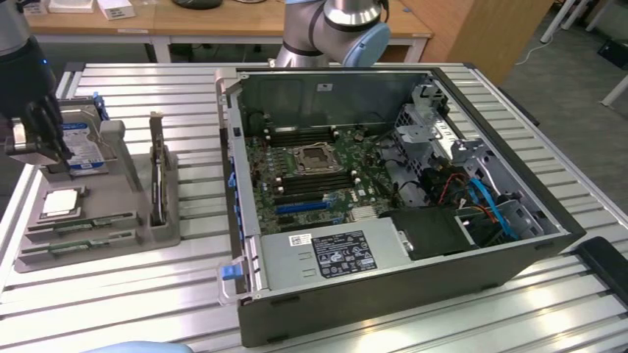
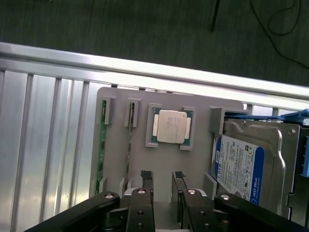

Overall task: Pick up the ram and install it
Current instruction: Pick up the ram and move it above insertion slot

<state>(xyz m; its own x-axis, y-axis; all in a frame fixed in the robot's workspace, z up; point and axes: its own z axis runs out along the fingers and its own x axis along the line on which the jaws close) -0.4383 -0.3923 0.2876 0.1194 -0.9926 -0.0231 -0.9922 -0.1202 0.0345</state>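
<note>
Two ram sticks stand on edge in slots of the grey holder tray (image 2: pixel 203 108): one ram stick (image 2: pixel 102 145) nearer the tray's rim and a second (image 2: pixel 129 147) beside it. In the exterior view they lie at the tray's near end (image 1: pixel 81 224). My gripper (image 2: pixel 163 176) hovers over the tray, open, with nothing between its black fingertips (image 2: pixel 146 175). It sits nearer the square silver processor (image 2: pixel 171 126) than the ram. In the exterior view the gripper (image 1: pixel 44 151) hangs above the hard drive at the left.
A blue-labelled hard drive (image 2: pixel 246 159) lies in the tray beside the processor. The open computer case (image 1: pixel 393 272) fills the exterior view's middle, its motherboard (image 1: pixel 314 173) exposed with dark memory slots around the socket. The slatted metal table (image 1: pixel 147 95) lies beneath.
</note>
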